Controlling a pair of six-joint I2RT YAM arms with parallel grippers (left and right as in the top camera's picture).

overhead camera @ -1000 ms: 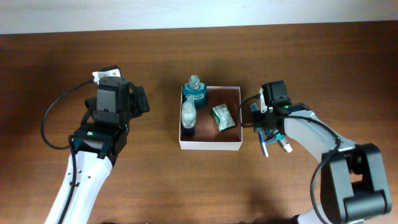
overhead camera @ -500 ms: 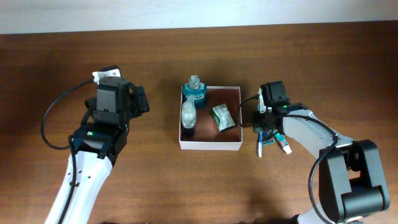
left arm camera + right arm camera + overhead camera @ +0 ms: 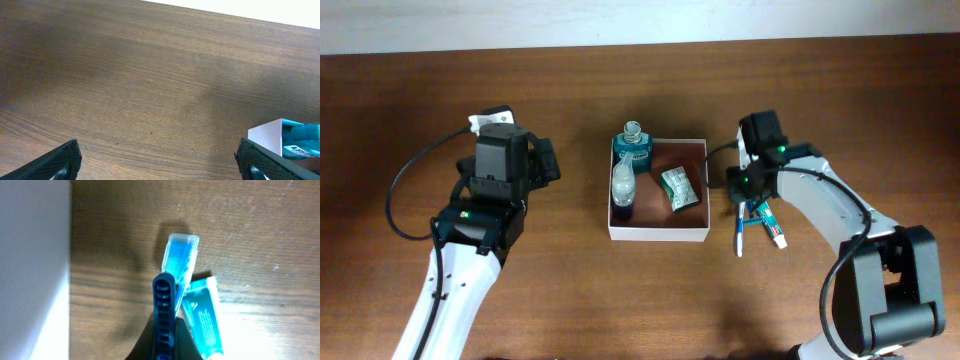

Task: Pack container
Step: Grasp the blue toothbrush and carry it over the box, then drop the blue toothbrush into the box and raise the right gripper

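Just beside R pincer point(image 3: 744, 200), clamped on blue brush point(image 3: 164, 302): container point(image 3: 657, 234), w/o contact.

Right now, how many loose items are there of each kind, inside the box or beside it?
bottles: 2 (blue bottle, clear bottle)
green packet: 1
toothbrush: 1
toothpaste tube: 1
total: 5, with 3 in the container

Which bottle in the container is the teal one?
The teal bottle in the far left corner of the container; the other bottle, just nearer along the left wall, is clear.
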